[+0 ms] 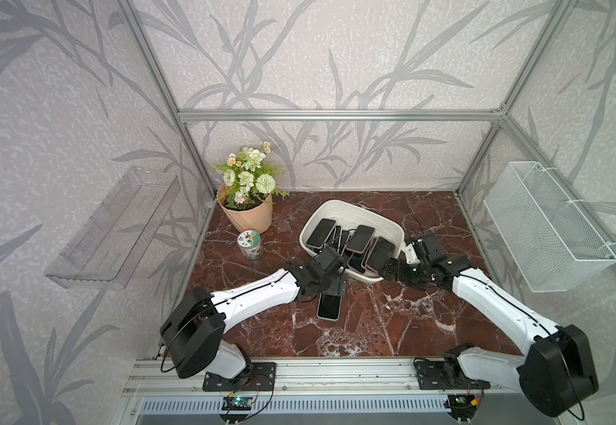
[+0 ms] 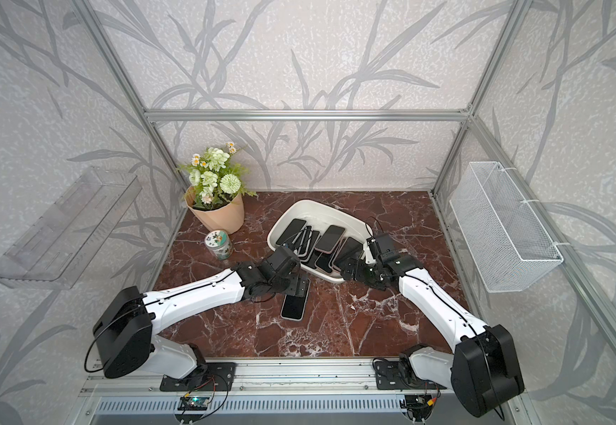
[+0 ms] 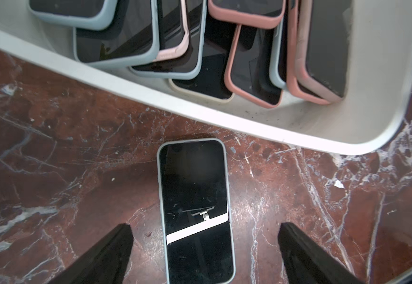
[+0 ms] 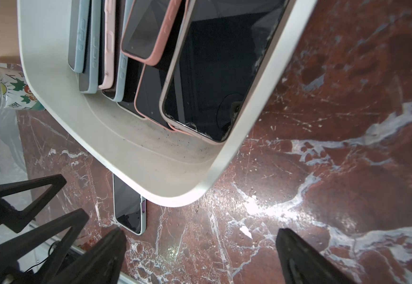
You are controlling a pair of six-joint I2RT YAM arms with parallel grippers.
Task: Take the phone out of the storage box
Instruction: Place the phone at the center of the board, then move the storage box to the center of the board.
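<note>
- Phone (image 3: 195, 191) flat on counter (image 3: 64, 159), just beside storage box (image 3: 200, 115); left end effector (image 3: 204, 225) spread wide over it, empty.
- Right end effector (image 4: 199, 231) released too, empty.
- I should lift left straight up, no nudging.

No legible text, brand, number or sign was found. The printed label on the small jar (image 4: 5, 86) carried cartoon graphics and small characters, which were too blurred to read.
</note>
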